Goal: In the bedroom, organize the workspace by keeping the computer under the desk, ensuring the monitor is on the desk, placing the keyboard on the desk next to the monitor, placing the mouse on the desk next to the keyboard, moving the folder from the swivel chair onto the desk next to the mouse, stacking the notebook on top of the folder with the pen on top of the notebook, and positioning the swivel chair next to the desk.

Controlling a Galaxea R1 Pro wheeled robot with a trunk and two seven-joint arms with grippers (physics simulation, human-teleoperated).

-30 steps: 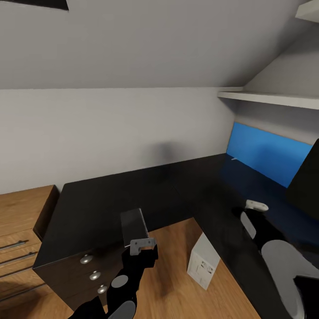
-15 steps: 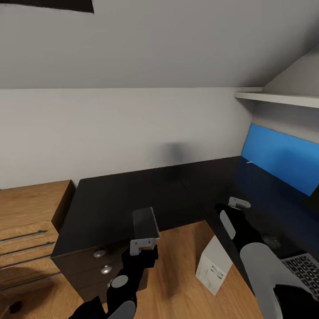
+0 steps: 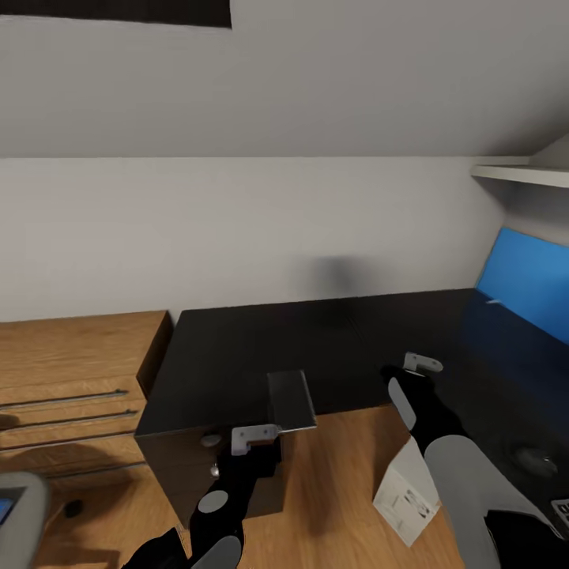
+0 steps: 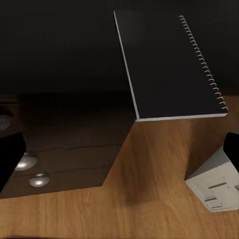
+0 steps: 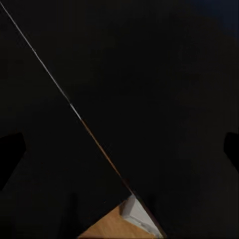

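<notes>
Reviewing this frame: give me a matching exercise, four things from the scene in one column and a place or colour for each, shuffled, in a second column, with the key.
Things:
1. notebook
2. computer
3. panel
4. mouse

Places or colours:
A. bright blue, standing at the back of the desk on the right
B. white box on the wooden floor beside the desk
C. dark, spiral-bound, lying at the desk's front edge
D. small dark shape lying on the desk top at the right

Pairs: 1-C, 2-B, 3-A, 4-D
</notes>
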